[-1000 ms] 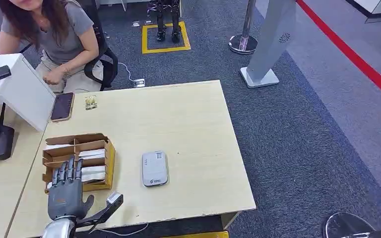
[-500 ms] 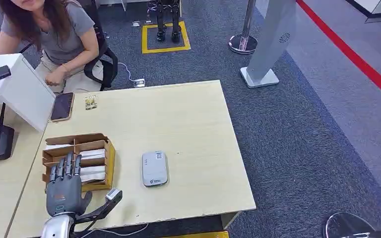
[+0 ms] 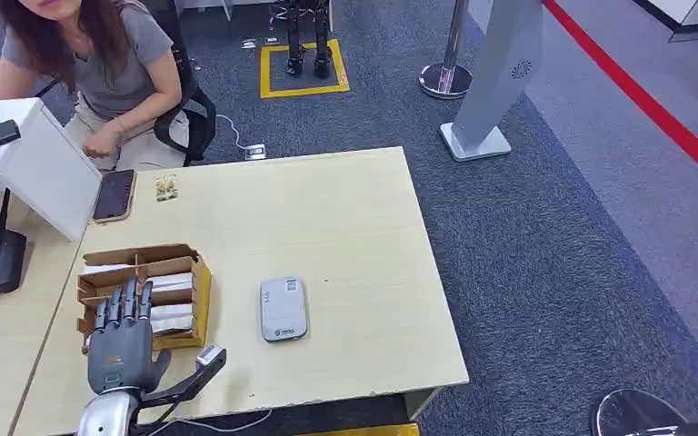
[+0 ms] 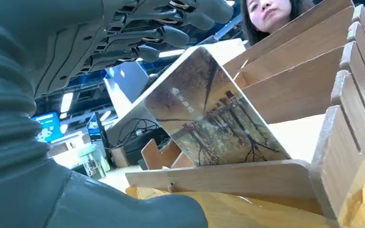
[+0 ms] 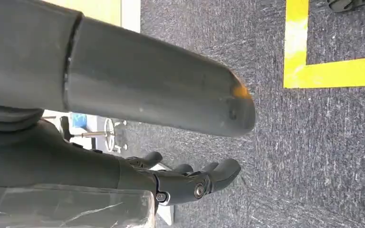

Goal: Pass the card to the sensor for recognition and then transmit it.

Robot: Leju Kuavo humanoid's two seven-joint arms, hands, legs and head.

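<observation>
Setting: A pale wooden table (image 3: 345, 209) stood on grey carpet, with a person in a grey top (image 3: 100, 64) seated at its far left corner, beside a dark phone (image 3: 114, 194) lying flat.

Card holder: A brown, slotted cardboard card box (image 3: 145, 292) sat near the table's front left edge.

Card: A card printed with bare trees on a brown ground (image 4: 209, 114) leaned tilted in one slot of the box, held by nothing. This was the task's thing, not yet lifted.

Sensor: A flat, light grey card reader with rounded corners (image 3: 283, 309) lay on the table to the right of the box, apart from it.

Left hand: The dark grey left hand (image 3: 123, 341) hovered over the box's near end, its fingers (image 4: 171, 35) straight and spread, its thumb out to the side, holding nothing. In the left wrist view the fingers reached above the card's upper edge, with a gap between.

Right hand: The right hand (image 5: 190, 183) hung low over the carpet, fingers open and nearly straight, nothing in them.

Change: Over the last second the left hand had barely moved. The card had not moved.

Meaning: I judged the pick-up still in the approach stage; grasp, scan and handover all remained.
</observation>
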